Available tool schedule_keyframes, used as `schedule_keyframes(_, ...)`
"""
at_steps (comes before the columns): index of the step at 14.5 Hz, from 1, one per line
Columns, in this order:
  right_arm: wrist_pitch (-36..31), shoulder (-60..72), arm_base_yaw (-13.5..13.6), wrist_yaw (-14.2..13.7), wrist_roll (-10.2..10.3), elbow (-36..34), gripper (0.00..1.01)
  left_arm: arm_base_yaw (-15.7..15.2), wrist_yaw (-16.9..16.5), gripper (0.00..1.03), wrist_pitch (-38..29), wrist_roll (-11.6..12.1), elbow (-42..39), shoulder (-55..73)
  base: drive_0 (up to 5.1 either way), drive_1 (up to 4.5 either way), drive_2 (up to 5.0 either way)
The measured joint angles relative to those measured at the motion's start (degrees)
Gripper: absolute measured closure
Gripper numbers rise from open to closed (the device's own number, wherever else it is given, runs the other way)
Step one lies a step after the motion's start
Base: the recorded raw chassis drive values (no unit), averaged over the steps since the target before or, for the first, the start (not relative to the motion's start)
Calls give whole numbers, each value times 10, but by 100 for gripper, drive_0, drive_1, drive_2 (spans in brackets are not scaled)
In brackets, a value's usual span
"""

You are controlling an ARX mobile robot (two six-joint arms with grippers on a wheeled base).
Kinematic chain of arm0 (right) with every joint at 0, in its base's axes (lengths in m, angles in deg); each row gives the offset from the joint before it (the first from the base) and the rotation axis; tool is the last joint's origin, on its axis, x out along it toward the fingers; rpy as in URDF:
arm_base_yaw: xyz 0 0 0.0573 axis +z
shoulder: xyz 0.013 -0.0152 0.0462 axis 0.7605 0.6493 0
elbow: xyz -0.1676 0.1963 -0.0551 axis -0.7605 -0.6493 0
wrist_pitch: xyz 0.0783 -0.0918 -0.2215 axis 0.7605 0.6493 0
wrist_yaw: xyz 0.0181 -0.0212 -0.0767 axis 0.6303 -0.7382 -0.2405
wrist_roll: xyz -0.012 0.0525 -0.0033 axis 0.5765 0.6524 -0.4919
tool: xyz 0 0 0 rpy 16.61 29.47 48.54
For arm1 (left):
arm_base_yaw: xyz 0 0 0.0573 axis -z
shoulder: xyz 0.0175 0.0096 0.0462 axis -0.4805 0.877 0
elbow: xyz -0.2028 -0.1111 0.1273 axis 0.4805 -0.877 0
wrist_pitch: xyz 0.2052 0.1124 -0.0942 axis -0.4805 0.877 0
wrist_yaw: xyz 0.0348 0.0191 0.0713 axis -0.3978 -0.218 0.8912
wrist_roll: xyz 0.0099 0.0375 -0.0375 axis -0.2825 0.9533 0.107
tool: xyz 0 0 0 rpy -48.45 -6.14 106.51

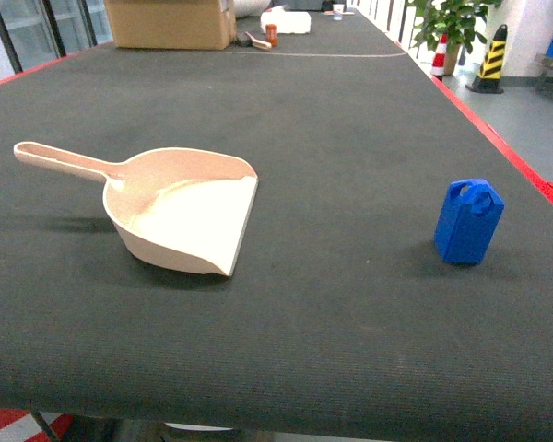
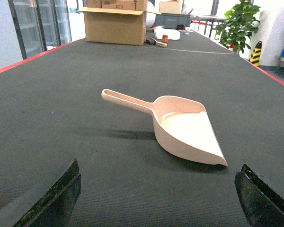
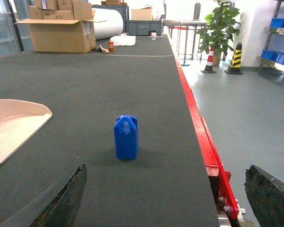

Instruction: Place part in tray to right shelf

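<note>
A long black-topped counter (image 1: 286, 101) with a red edge carries everything here, stretching away to a cardboard box (image 1: 170, 23) at its far end. A potted plant (image 3: 220, 23) and striped traffic posts (image 3: 235, 59) stand on the floor beyond the counter's right edge. Toward the left side of the counter lies the tray (image 1: 189, 216), its handle pointing to the left edge and its wide flat lip facing right. Well apart from it, near the right edge, the part (image 1: 468, 221) stands upright, loop handle on top. The left tool (image 2: 158, 198) is spread wide and holds nothing, its dark fingers (image 2: 57, 198) framing the tray from the near side. The right tool (image 3: 165, 198) is likewise spread and empty, the part standing between and beyond its fingers (image 3: 64, 198).
</note>
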Motion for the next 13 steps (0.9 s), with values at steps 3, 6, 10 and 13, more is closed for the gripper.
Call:
schedule_keyframes(3, 0, 0, 0, 0, 0, 0, 3, 0, 0, 5, 0, 0, 0, 0, 0, 0, 0)
schedule_keyframes(6, 0, 0, 0, 0, 0, 0, 3, 0, 0, 5, 0, 0, 0, 0, 0, 0, 0)
schedule_keyframes(10, 0, 0, 0, 0, 0, 0, 3, 0, 0, 5, 0, 0, 0, 0, 0, 0, 0)
schedule_keyframes(13, 0, 0, 0, 0, 0, 0, 3, 0, 0, 5, 0, 0, 0, 0, 0, 0, 0)
